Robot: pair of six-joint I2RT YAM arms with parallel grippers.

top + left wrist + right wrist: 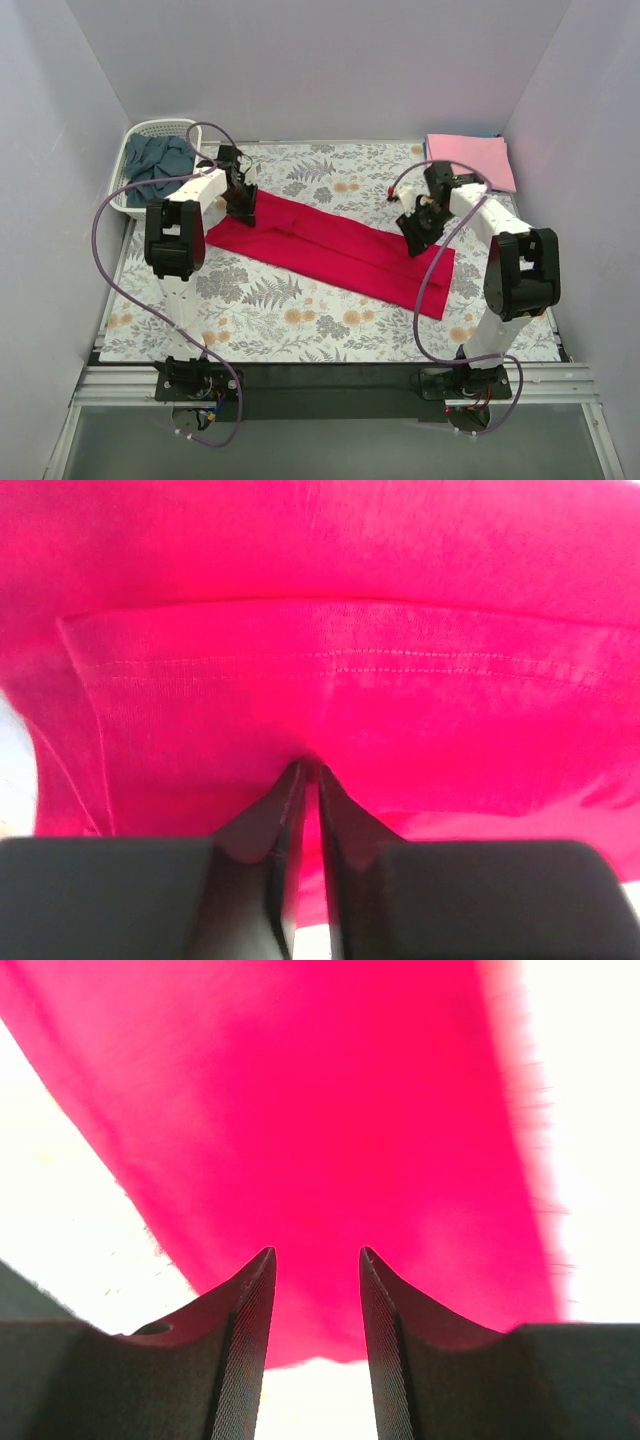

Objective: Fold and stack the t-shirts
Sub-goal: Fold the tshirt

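1. Across the middle of the desk (330, 378), on its floral cloth (270, 300), a red t-shirt (330, 250) is seen from above, folded into a long band and laid slantwise from far left to near right. The left arm (190, 215) is lowered onto the band's left end, and the right arm (480, 215) hovers above it near the right end.
2. Only in the overhead view are the other garments shown. A pink t-shirt (470, 160) is laid flat and folded at the far right corner. A slate-blue t-shirt (160, 160) is bunched inside a white basket (140, 135) at the far left corner. Both are well apart from the red one.
3. From the left wrist camera, the left jaws are seen drawn almost together, their tips nipped onto a small pucker of the red cloth just below a double-stitched hem (350, 665). That grip cannot be made out from above.
4. From the right wrist camera, the right jaws are shown held apart with nothing caught between them. The red cloth is spread beyond them, with washed-out white at either side. Their tips are not touching the cloth.
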